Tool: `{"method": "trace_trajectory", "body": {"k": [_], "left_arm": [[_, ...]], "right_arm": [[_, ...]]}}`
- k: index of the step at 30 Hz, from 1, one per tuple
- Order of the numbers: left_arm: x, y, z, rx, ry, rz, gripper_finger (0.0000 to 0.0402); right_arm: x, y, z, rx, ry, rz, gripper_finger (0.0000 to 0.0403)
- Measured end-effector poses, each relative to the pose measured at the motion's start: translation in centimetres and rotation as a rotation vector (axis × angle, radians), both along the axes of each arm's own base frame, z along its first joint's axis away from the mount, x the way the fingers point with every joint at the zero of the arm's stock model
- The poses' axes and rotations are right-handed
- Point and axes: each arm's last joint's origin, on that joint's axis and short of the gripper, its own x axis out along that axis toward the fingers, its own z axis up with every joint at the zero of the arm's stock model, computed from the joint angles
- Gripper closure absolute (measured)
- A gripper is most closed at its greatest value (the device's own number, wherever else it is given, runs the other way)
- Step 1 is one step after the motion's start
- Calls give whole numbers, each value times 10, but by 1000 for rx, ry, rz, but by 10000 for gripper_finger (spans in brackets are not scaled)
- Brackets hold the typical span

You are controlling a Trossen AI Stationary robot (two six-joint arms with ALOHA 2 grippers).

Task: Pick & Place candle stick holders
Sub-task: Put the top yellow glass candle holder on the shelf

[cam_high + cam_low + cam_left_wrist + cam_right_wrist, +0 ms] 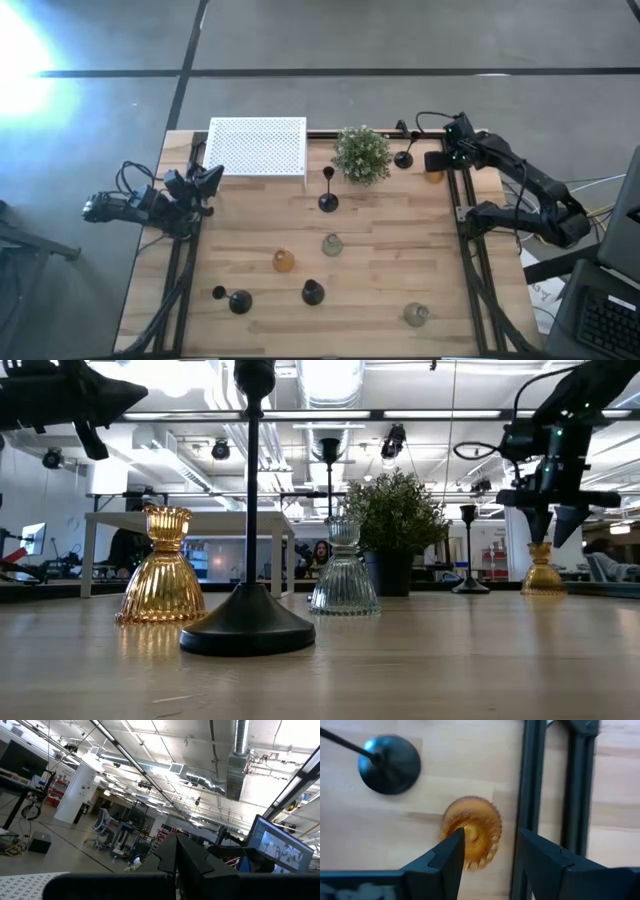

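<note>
An amber glass candle stick holder (471, 832) stands on its wide base at the table's far right, beside a black one (403, 158) with a thin stem. My right gripper (441, 160) hangs open just above the amber holder (543, 572), pointing steeply down, with its fingers (451, 857) clear of it. More holders stand on the table: black (328, 190), amber (284, 261), clear (332, 244), black (312, 292) and clear (416, 315). One more black holder (232, 300) stands on its base. My left gripper (210, 180) waits shut at the left edge.
A bushy green potted plant (361, 153) and a white perforated box (257, 147) stand along the far edge. The black rail (532, 795) of the right arm's mount runs close beside the amber holder. Bare wood lies between the holders in the middle.
</note>
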Motion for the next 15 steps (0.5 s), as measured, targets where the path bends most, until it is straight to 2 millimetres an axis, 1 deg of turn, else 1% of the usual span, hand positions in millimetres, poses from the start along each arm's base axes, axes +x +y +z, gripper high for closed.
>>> {"method": "trace_trajectory", "body": {"k": [5, 8, 10, 15], "left_arm": [[0, 0, 0, 1, 0, 0, 390], [0, 0, 0, 1, 1, 0, 390], [0, 0, 0, 2, 1, 1, 390], [0, 0, 0, 12, 8, 6, 390]], "right_arm": [[1, 0, -9, -24, -31, -21, 250], [1, -1, -10, -30, -31, -22, 273], [1, -1, -10, -33, -29, -19, 296], [0, -1, -10, -38, -3, -24, 371]]}}
